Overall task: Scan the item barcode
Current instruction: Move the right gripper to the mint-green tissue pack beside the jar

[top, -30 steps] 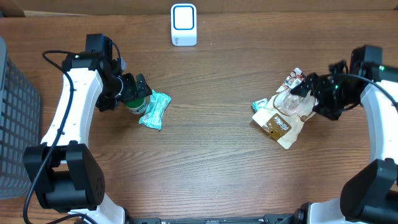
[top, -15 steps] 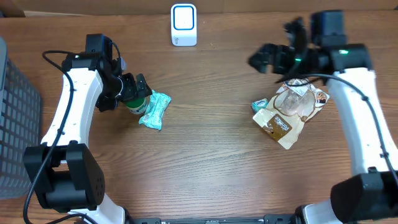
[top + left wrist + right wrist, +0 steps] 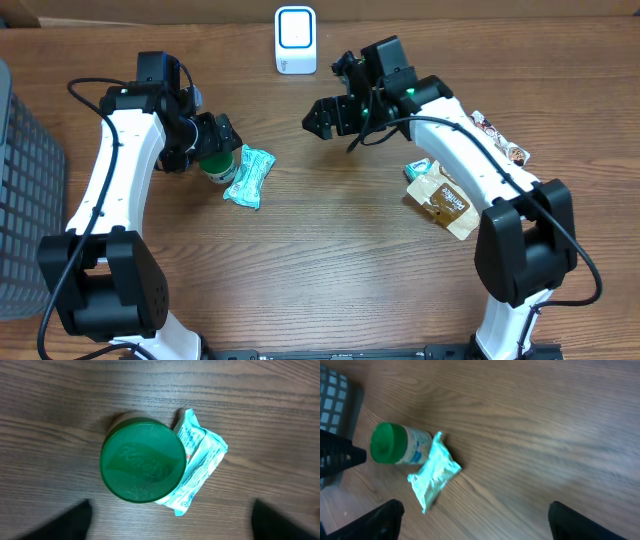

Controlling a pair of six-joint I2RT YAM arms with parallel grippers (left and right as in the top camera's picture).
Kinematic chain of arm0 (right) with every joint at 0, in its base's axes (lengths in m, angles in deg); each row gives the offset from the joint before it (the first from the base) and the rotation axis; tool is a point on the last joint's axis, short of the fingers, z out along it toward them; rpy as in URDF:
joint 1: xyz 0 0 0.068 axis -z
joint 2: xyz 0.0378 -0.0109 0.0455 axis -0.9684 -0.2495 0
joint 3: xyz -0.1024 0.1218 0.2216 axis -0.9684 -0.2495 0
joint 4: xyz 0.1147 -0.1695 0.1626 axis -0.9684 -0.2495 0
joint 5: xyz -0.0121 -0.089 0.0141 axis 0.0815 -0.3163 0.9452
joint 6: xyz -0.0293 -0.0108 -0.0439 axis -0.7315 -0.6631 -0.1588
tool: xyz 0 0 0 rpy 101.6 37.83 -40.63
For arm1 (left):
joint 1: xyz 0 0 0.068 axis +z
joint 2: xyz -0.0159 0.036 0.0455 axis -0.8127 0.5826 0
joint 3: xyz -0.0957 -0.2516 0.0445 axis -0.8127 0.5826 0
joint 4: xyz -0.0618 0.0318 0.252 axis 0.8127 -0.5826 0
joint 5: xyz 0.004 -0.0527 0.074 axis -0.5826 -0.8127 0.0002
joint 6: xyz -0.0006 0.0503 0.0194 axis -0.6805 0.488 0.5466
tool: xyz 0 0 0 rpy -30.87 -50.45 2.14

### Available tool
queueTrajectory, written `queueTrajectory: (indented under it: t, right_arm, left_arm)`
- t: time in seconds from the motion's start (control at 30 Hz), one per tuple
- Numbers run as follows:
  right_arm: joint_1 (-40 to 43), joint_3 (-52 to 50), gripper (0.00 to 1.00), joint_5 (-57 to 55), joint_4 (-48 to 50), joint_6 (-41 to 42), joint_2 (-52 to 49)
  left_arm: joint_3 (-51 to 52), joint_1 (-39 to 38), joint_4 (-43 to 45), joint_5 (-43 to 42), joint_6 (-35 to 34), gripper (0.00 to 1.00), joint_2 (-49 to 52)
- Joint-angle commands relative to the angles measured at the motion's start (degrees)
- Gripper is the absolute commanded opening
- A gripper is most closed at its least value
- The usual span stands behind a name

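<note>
A green-lidded jar (image 3: 217,165) stands upright on the wooden table left of centre, its lid (image 3: 142,460) seen from straight above. A teal packet (image 3: 248,177) lies against the jar's right side. My left gripper (image 3: 212,140) hovers over the jar, open, its dark fingertips (image 3: 70,522) wide apart with nothing held between them. My right gripper (image 3: 325,115) hangs open over the table's middle, pointing toward the jar (image 3: 400,450) and teal packet (image 3: 434,477), holding nothing. The white scanner (image 3: 295,40) with a blue-lit face stands at the back centre.
A brown pouch (image 3: 445,200) and other snack packets (image 3: 498,140) lie at the right, under my right arm. A grey mesh basket (image 3: 25,200) fills the left edge. Bare wood lies between the teal packet and the brown pouch.
My right arm has swung from the snack pile at the right, leftward to the middle of the table, with nothing in its gripper. The left arm has barely moved.
</note>
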Motion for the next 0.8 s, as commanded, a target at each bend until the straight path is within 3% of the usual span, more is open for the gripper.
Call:
queueTrajectory:
  t: [0.0,0.13,0.33,0.57,0.77]
  right_arm:
    - [-1.77,0.55,0.89,0.28,2.29,-0.11,-1.68]
    - [-4.52,0.55,0.89,0.31,5.18,-0.11,-4.33]
    - [-10.45,0.57,0.82,-0.96,13.66,3.37,-9.81]
    - [-12.79,0.57,0.70,-4.70,22.12,13.09,-15.08]
    - [-12.72,0.57,0.61,-5.01,22.27,13.49,-16.96]
  left_arm:
    - [-3.28,1.25,-2.32,0.46,2.05,0.63,0.33]
    - [-13.05,4.39,-9.33,0.48,2.05,0.59,0.26]
    - [-28.04,9.79,-16.74,0.46,1.57,0.64,0.24]
    - [-26.60,10.47,-17.99,0.46,0.52,0.63,0.33]
    - [-22.73,10.45,-17.00,0.48,0.55,0.62,0.35]
